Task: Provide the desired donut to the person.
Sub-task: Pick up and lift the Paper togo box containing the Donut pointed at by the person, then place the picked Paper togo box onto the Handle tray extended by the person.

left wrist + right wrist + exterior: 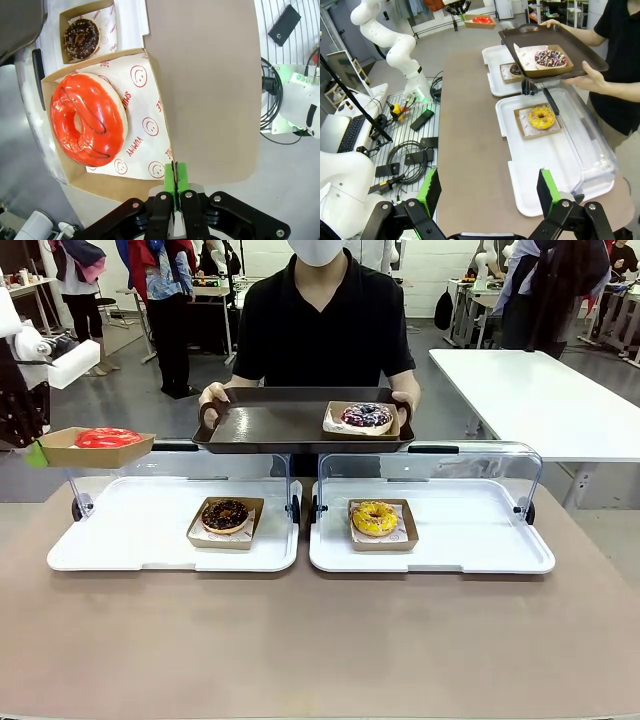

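- The person point(322, 320) stands at the far edge of the table point(320, 640), holding out a dark tray point(280, 425) with one sprinkled donut point(366, 416) near its right end.
- The left gripper point(175, 186) is clenched on the rim of a paper box point(120, 187) carrying the red donut point(108, 437), high above the table's far left corner.
- I think it should keep the box level and lower it on the tray's free left part.
- The right gripper point(490, 192) is released, grasping nothing.

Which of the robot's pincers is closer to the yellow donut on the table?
The right. The right pincer hangs open at the table's near end, facing the yellow donut. The left pincer is off past the table's far left corner, shut on the red donut's box.
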Tool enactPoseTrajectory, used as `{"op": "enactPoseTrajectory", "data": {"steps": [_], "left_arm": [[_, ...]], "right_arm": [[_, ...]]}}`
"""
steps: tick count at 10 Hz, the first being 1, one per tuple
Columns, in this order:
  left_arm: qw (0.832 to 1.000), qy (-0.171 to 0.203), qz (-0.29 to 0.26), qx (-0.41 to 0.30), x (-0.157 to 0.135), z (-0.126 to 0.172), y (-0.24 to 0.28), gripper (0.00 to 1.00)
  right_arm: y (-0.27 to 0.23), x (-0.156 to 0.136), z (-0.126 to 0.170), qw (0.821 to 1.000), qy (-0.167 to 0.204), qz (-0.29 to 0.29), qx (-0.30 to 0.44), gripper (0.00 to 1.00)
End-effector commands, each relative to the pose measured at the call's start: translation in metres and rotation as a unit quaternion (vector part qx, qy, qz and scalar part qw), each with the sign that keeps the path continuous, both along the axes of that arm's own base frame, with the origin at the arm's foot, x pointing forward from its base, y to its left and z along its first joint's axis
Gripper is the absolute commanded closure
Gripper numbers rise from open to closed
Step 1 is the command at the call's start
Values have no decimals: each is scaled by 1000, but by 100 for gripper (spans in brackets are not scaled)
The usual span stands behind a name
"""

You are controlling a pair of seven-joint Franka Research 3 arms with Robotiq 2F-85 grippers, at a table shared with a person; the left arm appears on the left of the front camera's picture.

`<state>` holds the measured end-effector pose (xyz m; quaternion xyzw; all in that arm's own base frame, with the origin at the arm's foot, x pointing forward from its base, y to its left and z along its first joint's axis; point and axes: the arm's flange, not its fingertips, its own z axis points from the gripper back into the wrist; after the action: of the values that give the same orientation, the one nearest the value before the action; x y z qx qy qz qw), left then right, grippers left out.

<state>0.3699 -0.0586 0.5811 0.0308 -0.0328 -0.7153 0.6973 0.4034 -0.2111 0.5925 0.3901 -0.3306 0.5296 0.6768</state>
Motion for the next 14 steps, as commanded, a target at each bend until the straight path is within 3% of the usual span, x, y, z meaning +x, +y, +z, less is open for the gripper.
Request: {"op": "enactPoseTrajectory", "data": {"steps": [1, 8, 10, 12, 14], "left_arm": [[1000, -8, -2, 2, 1, 3, -3, 100], [1000, -1, -5, -1, 0, 0, -4, 98], [999, -25, -18, 40, -10, 25, -19, 98], [998, -12, -29, 59, 1, 61, -42, 98], [997, -38, -29, 61, 14, 98, -78, 98]], "right_arm": [[1, -2, 0, 1000, 2, 0, 4, 0], [1, -2, 0, 1000, 2, 0, 4, 0], [1, -2, 0, 1000, 2, 0, 4, 0], [1, -2, 0, 1000, 2, 0, 4, 0], [1, -2, 0, 1000, 2, 0, 4, 0]]}}
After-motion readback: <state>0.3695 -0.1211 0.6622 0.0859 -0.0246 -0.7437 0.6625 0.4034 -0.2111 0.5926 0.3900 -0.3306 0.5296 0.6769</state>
